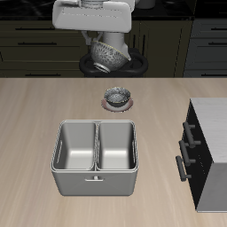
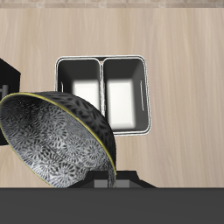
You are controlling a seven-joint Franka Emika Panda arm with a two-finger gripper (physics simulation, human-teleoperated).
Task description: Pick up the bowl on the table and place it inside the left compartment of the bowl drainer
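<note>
Half the job is looking done: my fingers (image 1: 106, 58) are pinching the bowl (image 2: 58, 138) by its rim, lifting it clear of the counter (image 1: 35, 115); the bowl drainer (image 2: 103, 93)'s left compartment (image 1: 74, 145) is well away, toward the front edge.

- We are listing the table (image 1: 35, 115), a light beige wood-grain top.
- Resting on it: the bowl drainer (image 1: 95, 182) near the front edge.
- Farther back, a pinkish-brown plate (image 1: 116, 105) carrying a matching bowl.
- A dark-handled grey cabinet (image 1: 209, 146) sitting at one side.
</note>
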